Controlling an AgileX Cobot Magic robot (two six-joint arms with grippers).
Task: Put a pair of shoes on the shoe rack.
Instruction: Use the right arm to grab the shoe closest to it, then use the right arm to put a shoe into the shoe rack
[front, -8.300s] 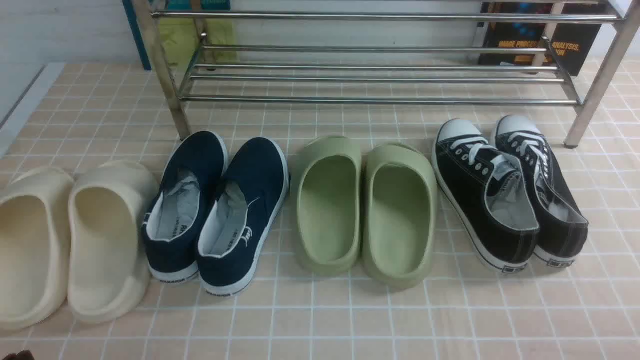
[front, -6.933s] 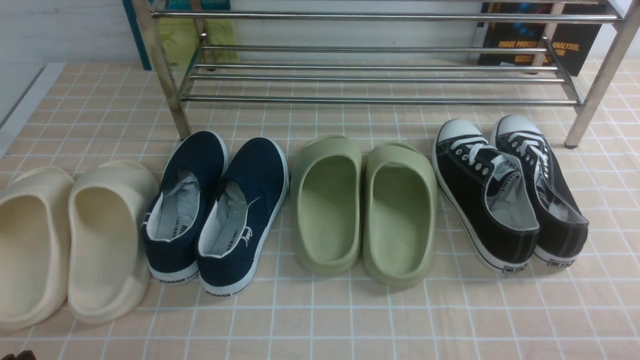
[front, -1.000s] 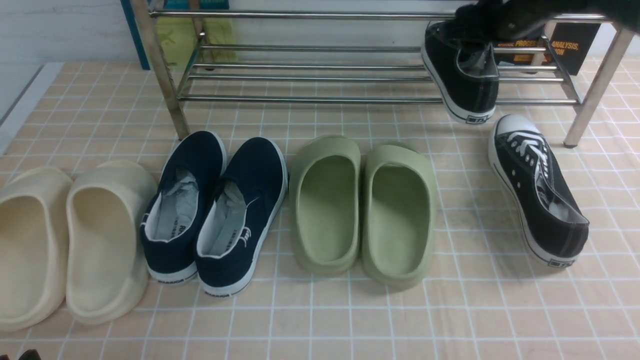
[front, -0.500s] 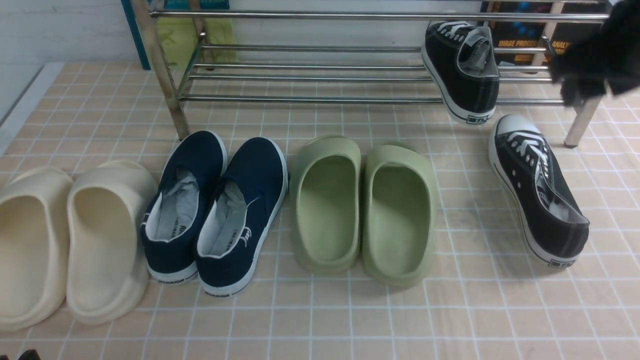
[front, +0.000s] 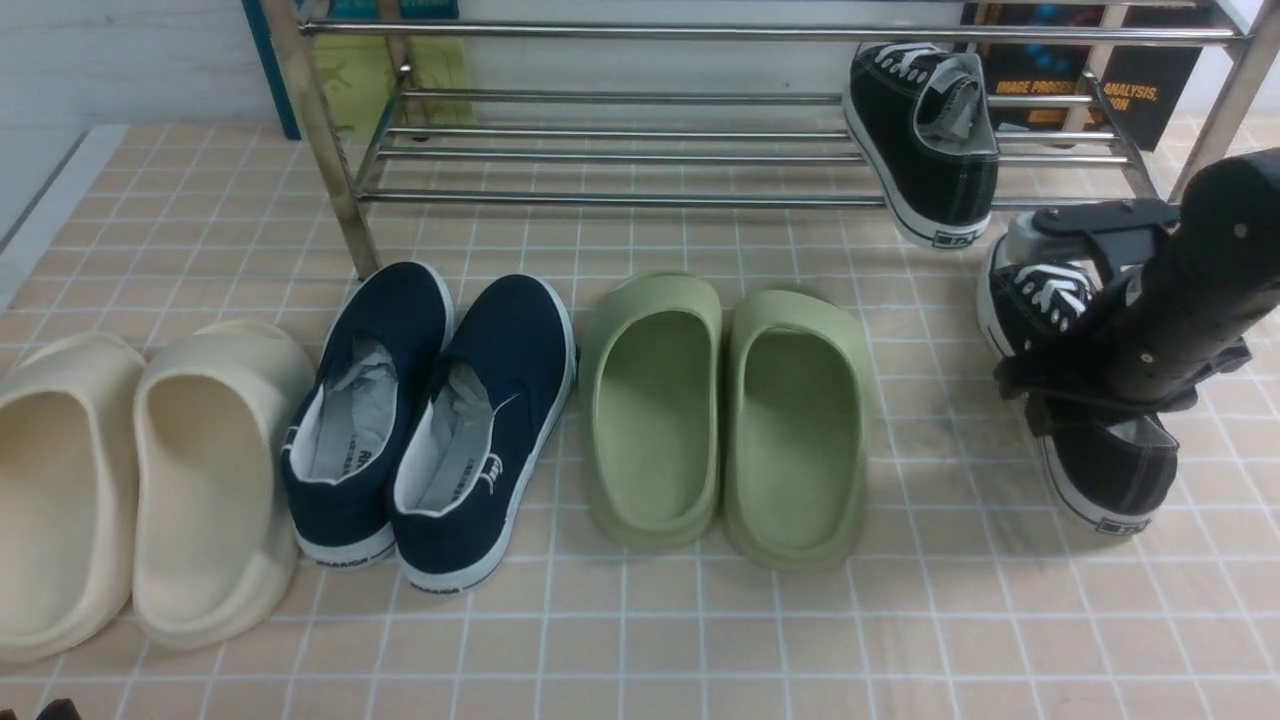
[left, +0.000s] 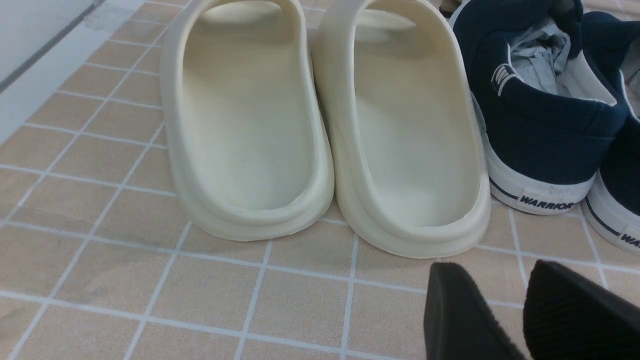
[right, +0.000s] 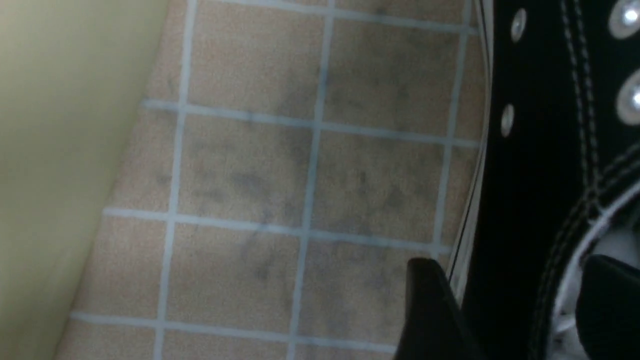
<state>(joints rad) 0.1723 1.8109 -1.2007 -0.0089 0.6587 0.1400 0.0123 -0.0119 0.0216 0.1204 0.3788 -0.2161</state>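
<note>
One black lace-up sneaker (front: 925, 140) rests on the lower bars of the silver shoe rack (front: 620, 198), at its right end, heel towards me. The other black sneaker (front: 1110, 470) lies on the tiled floor in front of the rack's right leg. My right gripper (front: 1075, 400) is down over this sneaker's middle. In the right wrist view the right gripper (right: 512, 265) is open, with one finger outside the sneaker's (right: 540, 150) side wall and one inside the opening. My left gripper (left: 495, 270) is open and empty, low over the floor near the cream slippers.
On the floor in a row stand cream slippers (front: 210, 470), navy slip-ons (front: 430, 400) and green slippers (front: 655, 410). The nearest green slipper (right: 50, 150) lies a few tiles from the right gripper. Books (front: 1150, 100) lean behind the rack. The rack's right leg (front: 1215, 130) is close behind the right arm.
The right arm let go of the first sneaker on the rack, swung away to the right, and has come down over the second sneaker on the floor. The left arm has not moved.
</note>
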